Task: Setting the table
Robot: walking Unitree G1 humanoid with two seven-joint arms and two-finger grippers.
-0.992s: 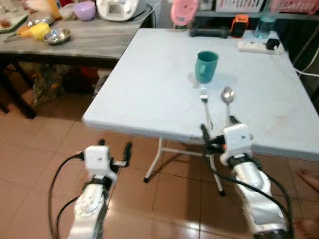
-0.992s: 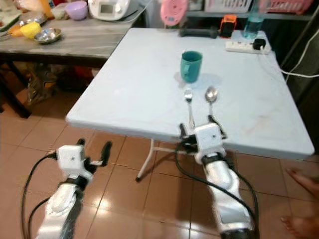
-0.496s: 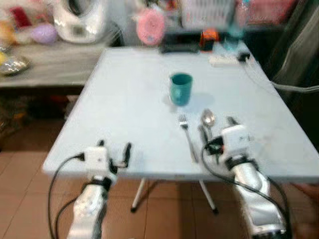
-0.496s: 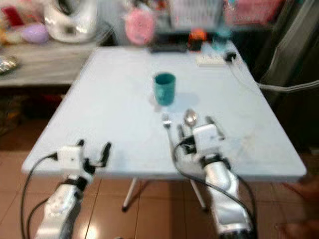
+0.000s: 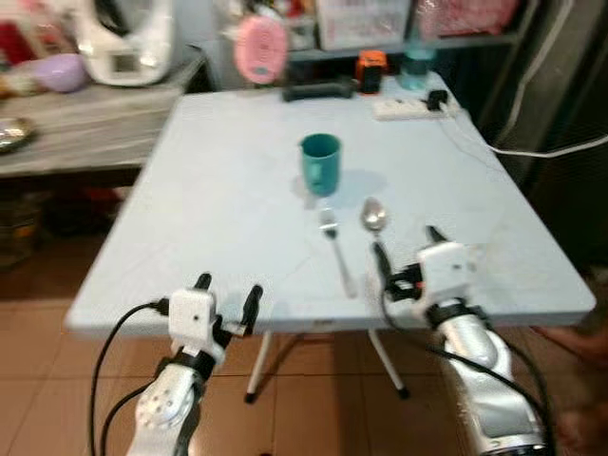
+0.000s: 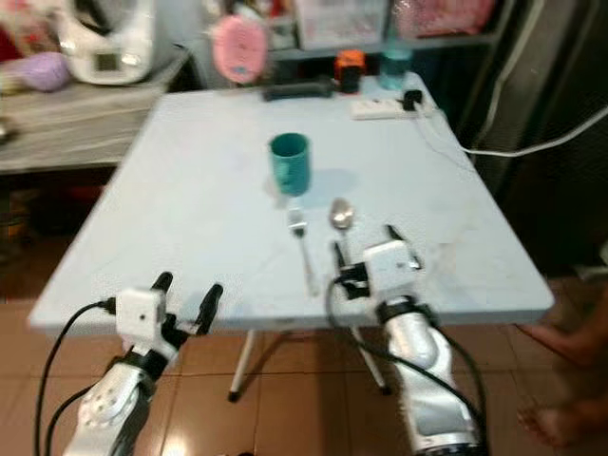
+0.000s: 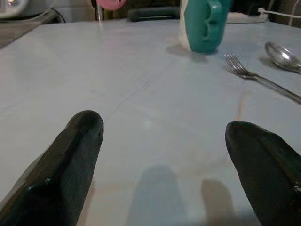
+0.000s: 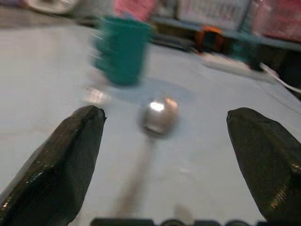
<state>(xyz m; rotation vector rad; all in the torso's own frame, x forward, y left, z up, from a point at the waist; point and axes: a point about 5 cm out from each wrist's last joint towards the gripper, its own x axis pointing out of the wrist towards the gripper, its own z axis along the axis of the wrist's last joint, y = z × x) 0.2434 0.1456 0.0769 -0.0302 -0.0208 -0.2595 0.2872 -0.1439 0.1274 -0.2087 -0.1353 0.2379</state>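
**Both arms at the near edge of a partly laid tabletop**

No brand, label or writing can be read anywhere; the far objects are too blurred.

At the lower left of the head view, the left gripper [image 5: 228,294] sits at the near edge of the pale blue tabletop [image 5: 218,190], its silver arm rising from the bottom of the frame with a black cable looped beside it. Its jaws stand wide apart and hold nothing; the two black fingers [image 7: 70,160] are rounded, matte and blunt.

At the lower right, the right gripper [image 5: 405,251] reaches over the near edge, white wrist block behind it. Its jaws are also spread wide and empty, one on each side of the handle of the spoon [image 5: 374,217].

The spoon and the fork [image 5: 333,237] lie just beside each other near the frame's centre, shiny metal, heads pointing away from the robot. Just beyond them stands a teal mug [image 5: 320,162], upright, smooth and cylindrical, its handle visible in the left wrist view.

At the far edge lie a white power strip [image 5: 407,107] and a dark bar-shaped object [image 5: 321,90]. Upper left, a grey wood-grain counter [image 5: 85,119] carries a white appliance [image 5: 119,43] and a purple bowl [image 5: 59,71].
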